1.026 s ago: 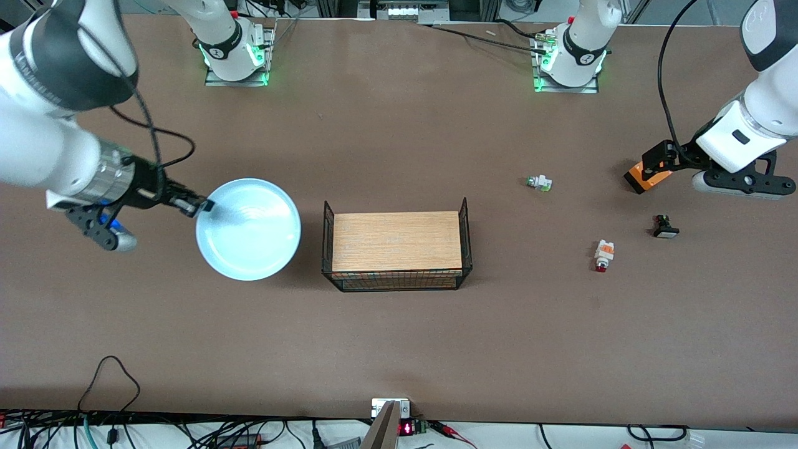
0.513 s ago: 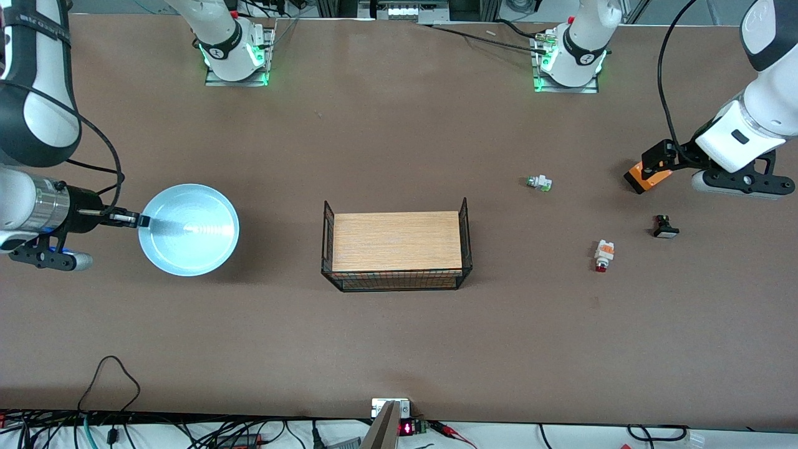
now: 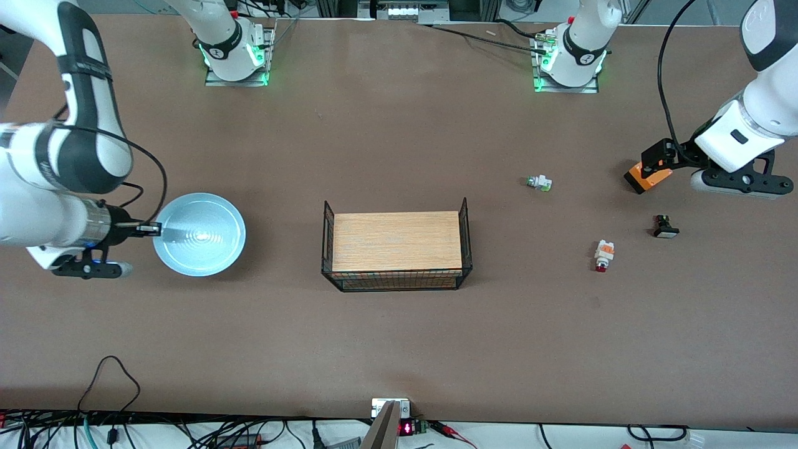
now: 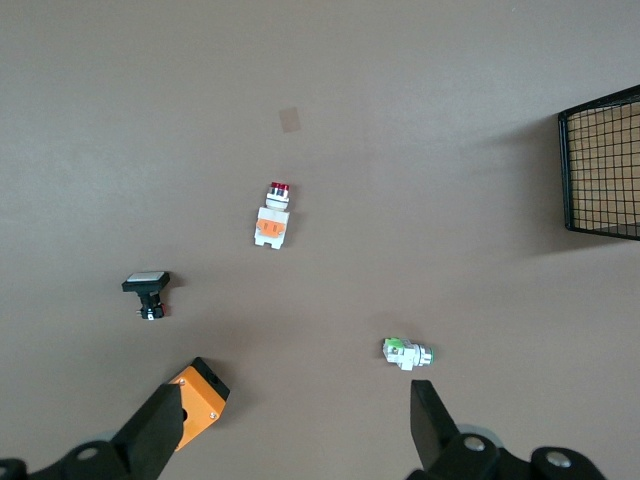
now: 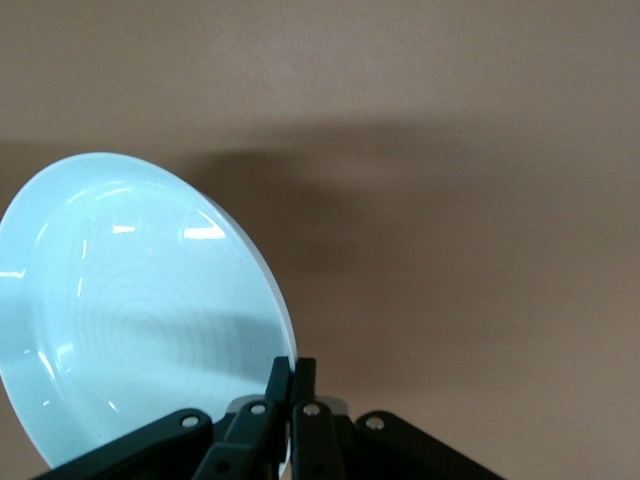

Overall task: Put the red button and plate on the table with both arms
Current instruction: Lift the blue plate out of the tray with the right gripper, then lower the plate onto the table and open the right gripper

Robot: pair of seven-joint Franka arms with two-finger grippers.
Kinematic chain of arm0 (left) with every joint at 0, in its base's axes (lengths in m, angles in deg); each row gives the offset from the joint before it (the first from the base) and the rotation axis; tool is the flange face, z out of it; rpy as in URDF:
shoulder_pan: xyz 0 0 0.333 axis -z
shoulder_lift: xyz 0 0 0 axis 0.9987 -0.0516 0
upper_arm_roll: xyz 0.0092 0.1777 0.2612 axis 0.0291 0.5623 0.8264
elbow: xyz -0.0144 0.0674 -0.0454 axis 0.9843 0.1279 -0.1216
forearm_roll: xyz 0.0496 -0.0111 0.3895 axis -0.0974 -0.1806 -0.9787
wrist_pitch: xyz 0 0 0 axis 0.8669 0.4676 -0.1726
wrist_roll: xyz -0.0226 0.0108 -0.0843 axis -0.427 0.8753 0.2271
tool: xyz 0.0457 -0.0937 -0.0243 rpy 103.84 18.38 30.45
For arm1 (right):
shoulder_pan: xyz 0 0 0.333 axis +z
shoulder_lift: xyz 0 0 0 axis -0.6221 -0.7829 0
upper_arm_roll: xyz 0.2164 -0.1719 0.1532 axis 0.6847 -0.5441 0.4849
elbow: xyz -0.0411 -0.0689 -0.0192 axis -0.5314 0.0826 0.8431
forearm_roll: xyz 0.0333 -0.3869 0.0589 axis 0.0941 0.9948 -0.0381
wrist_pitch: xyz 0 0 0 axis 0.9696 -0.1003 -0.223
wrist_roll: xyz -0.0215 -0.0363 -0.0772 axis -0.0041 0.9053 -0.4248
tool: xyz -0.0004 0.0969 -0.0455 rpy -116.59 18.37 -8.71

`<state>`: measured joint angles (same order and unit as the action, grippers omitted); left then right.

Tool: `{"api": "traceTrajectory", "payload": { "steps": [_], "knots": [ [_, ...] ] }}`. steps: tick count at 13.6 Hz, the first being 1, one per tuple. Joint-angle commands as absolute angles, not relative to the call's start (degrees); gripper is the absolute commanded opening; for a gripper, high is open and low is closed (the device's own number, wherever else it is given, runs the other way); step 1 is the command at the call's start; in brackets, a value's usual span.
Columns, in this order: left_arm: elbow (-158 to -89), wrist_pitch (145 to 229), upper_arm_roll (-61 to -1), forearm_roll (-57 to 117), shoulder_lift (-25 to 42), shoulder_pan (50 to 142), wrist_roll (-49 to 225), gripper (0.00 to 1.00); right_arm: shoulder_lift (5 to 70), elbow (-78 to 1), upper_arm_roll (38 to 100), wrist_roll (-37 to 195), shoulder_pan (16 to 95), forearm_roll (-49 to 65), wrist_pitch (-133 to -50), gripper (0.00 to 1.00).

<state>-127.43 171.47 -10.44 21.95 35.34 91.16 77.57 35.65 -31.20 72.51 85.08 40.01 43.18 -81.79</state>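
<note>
Front view: the right end effector (image 3: 151, 229) pinches the rim of the plate (image 3: 199, 234), which has dropped lower and moved away from the wooden tray (image 3: 396, 242) over the past second, at the right arm's end of the surface (image 3: 399, 337). Its shadow is spread out and set off from it, so it is still well above the surface. The tray, the one container here, holds nothing on its wooden floor. The red button (image 3: 603, 254) lies unmoved on the surface, between the tray and the left arm's end, so its half of the job looks done. The left end effector (image 3: 651, 168) waits over the orange box (image 3: 647, 176), unchanged; whether it touches the box cannot be told. A white part with a green tip (image 3: 539, 183) and a black part (image 3: 665, 227) lie near the button.

Left wrist view: the left end effector's fingers (image 4: 157, 432) stand wide apart and hold nothing, one finger over the orange box (image 4: 198, 401). The red button (image 4: 273, 217), the green-tipped part (image 4: 406, 353) and the black part (image 4: 147, 292) lie apart from one another; a corner of the tray's wire side (image 4: 601, 165) shows.

Right wrist view: the right end effector (image 5: 291, 378) is clamped almost shut on the rim of the plate (image 5: 130, 310), which is empty.
</note>
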Motion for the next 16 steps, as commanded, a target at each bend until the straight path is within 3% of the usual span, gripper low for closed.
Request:
{"api": "traceTrajectory", "payload": {
  "steps": [1, 6, 8, 9, 10, 13, 16],
  "knots": [
    [-127.4, 170.66, -10.36, 20.66, 36.11, 91.52, 77.36, 1.0, 40.16, -45.31, 72.91, 78.38, 36.2, 43.06, -93.52, 0.0],
    [-126.7, 170.57, -10.45, 20.66, 35.85, 91.52, 77.36, 1.0, 39.99, -56.92, 72.91, 71.06, 33.55, 39.45, -105.76, 0.0],
    [-126.7, 170.57, -10.45, 20.66, 35.76, 91.52, 77.36, 1.0, 39.38, -63.34, 72.91, 66.95, 33.38, 39.45, -114.46, 0.02],
    [-126.7, 170.57, -10.45, 20.66, 35.76, 91.52, 77.36, 1.0, 39.37, -63.36, 72.91, 67.45, 33.29, 39.45, -114.39, 0.23],
    [-126.7, 170.57, -10.45, 20.66, 35.76, 91.52, 77.36, 1.0, 39.98, -63.18, 72.91, 68.84, 33.37, 39.36, -113.78, 0.99],
    [-126.7, 170.57, -10.45, 20.66, 35.85, 91.52, 77.36, 1.0, 44.02, -59.77, 74.13, 77.71, 34.43, 39.45, -106.26, 1.0],
    [-126.7, 170.4, -10.45, 20.66, 35.85, 91.52, 77.45, 1.0, 44.91, -50.47, 75.89, 83.78, 35.57, 39.71, -94.74, 1.0]
  ]
}}
